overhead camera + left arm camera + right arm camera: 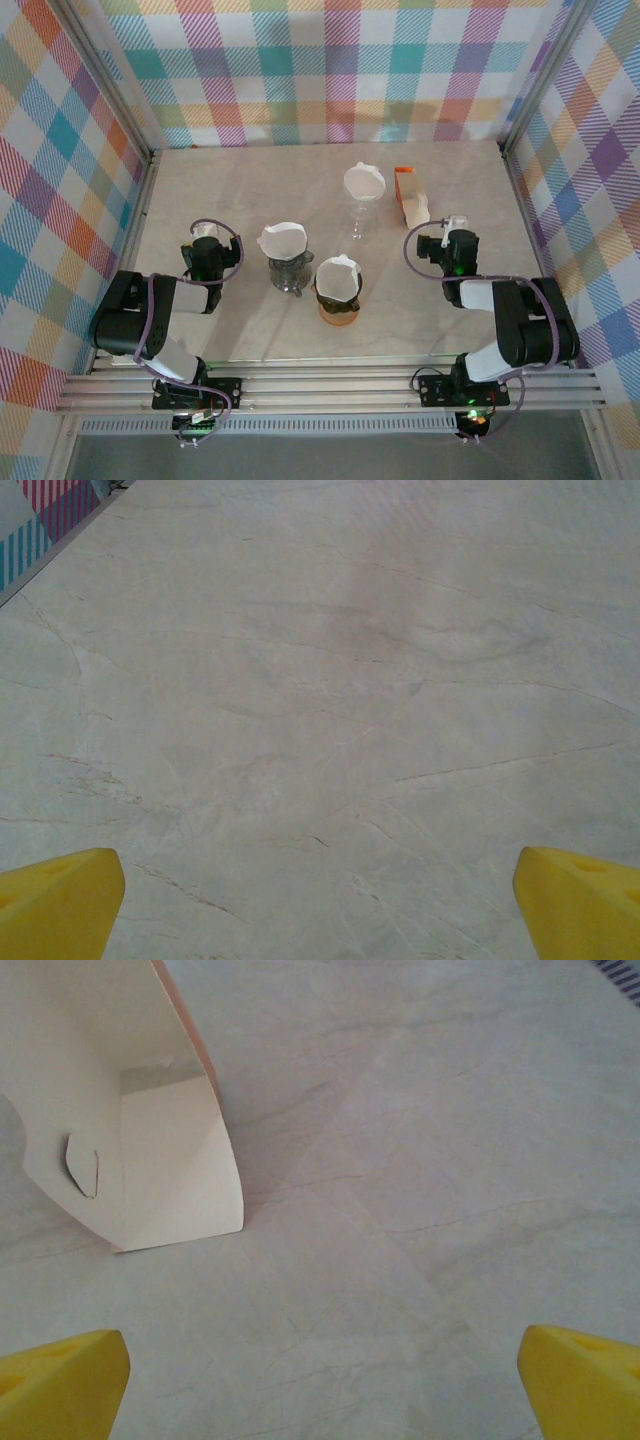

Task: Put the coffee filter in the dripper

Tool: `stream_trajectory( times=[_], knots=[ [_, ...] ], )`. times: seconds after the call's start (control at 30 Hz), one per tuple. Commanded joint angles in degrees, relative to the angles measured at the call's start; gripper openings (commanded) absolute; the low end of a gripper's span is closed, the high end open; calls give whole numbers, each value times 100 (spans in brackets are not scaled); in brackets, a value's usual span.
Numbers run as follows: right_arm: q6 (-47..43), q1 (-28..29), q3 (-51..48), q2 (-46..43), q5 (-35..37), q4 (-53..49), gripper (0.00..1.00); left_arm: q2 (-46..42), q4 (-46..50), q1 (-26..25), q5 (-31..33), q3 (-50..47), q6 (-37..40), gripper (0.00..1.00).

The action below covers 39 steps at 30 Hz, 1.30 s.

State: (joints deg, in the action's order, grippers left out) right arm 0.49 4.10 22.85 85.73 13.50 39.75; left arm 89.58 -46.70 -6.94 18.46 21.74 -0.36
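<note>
Three drippers stand mid-table, each with a white paper filter in it: a clear one [364, 192] at the back, a dark smoky one [285, 258] to the left, and an orange one [338, 292] nearest the front. My left gripper [204, 233] rests low over bare table, left of the dark dripper. Its yellow fingertips [60, 900] are spread wide, so the left gripper [320, 910] is open with nothing in it. My right gripper [451, 224] sits right of the drippers, just in front of the filter box [411, 198]. The right gripper [320, 1390] is open and empty too.
The orange and white filter box [140, 1110] lies open on its side, close ahead and to the left of my right fingers. The marble table [240, 190] is fenced by checkered walls at the back and sides, and a metal rail [330, 385] runs along the front.
</note>
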Motion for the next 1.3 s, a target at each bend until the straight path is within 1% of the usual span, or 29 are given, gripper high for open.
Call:
stream_trajectory(
  times=[0.0,0.03,0.1,0.13,0.17,0.2,1.27],
  knots=[
    [0,-138,-135,364,-617,1450,99,6,-95,47,-89,155,0,100],
    [18,-151,-34,218,-705,914,99,9,-94,44,-88,151,-7,100],
    [88,-246,1,274,-868,986,99,2,-96,59,-99,148,0,100],
    [90,-261,49,206,-909,775,99,1,-96,61,-101,147,-6,100],
    [100,-269,11,264,-911,970,99,-1,-94,57,-114,151,-12,100],
    [100,-270,25,233,-916,855,99,0,-94,56,-110,148,-16,100],
    [94,-279,18,223,-918,885,99,-3,-94,61,-117,151,-11,100]
  ],
)
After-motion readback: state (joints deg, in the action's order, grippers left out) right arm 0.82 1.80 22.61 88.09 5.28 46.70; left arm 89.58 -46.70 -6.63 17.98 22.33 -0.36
